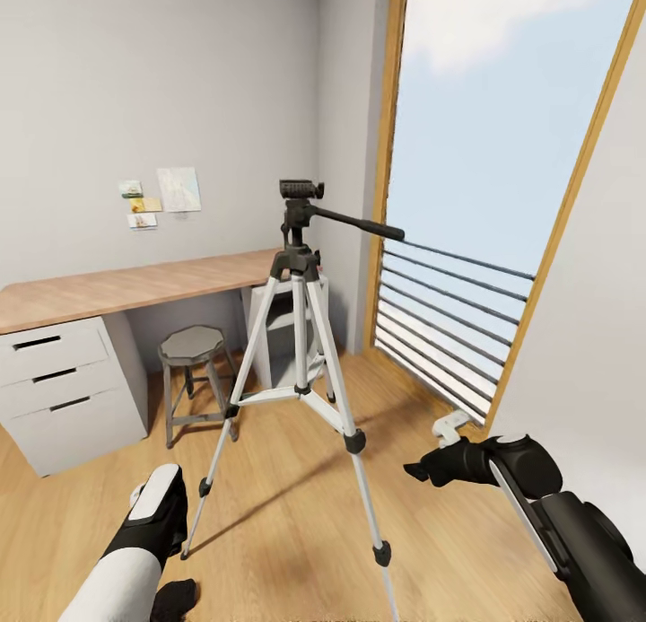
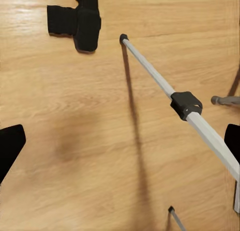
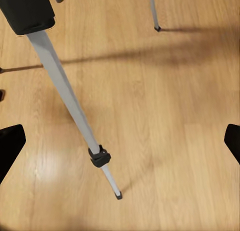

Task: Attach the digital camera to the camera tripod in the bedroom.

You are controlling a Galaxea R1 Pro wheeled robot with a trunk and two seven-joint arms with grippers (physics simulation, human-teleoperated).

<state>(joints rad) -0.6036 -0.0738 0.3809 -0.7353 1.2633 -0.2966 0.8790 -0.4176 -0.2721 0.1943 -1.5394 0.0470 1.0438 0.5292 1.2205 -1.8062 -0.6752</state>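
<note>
**Item: camera pickup, not yet begun**

Your left gripper (image 2: 120,141) was spread wide, empty, above the plank floor (image 2: 75,141). The digital camera (image 2: 75,22) lay on the boards beside a foot of the camera tripod (image 1: 301,335). Your right gripper (image 3: 120,141) also gaped, holding nothing. Advice: descend squarely over the camera body, avoiding the leg. Legible writing: none; the wall notes (image 1: 161,196) were too small.

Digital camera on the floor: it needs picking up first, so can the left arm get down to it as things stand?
Probably yes. The digital camera lies on bare floor beside a tripod leg, apart from it, and the left gripper has its fingers spread.
</note>
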